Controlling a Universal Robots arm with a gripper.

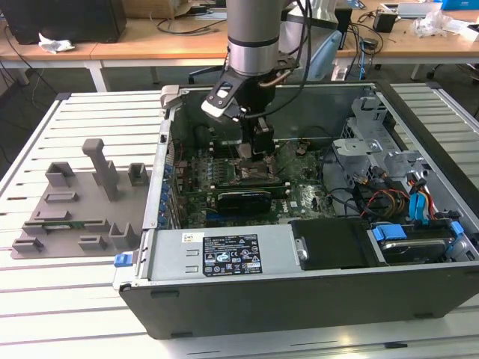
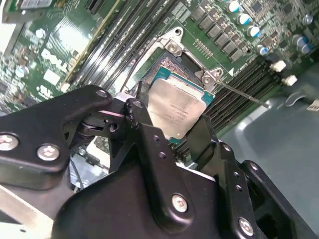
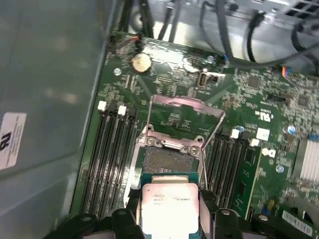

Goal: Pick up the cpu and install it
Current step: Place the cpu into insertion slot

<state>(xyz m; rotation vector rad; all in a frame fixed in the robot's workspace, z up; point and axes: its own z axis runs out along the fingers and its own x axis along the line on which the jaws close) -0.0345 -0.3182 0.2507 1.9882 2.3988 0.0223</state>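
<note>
Cpu clamped in my gripper [image 2: 172, 124], hanging just over the open socket.

My fingers [image 2: 141, 117] close on two opposite edges of the cpu [image 2: 177, 110], silver top up and a little tilted; both wrist views show it, and in the first wrist view it sits at [image 3: 169, 206]. Just beyond it lies the socket [image 3: 167, 160], with its metal frame [image 3: 185, 115] raised. Around that spreads the green motherboard [image 3: 249, 94], rows of black memory slots [image 3: 110, 154] on either side. All this lies inside the open computer case [image 1: 299, 303], which rests on a white slatted table [image 1: 75, 307]. Grey fixture blocks [image 1: 82, 202] stand on the table at the exterior view's left. Farther back, wooden desks [image 1: 135, 49] strewn with cables [image 1: 367, 19] line the room.
</note>
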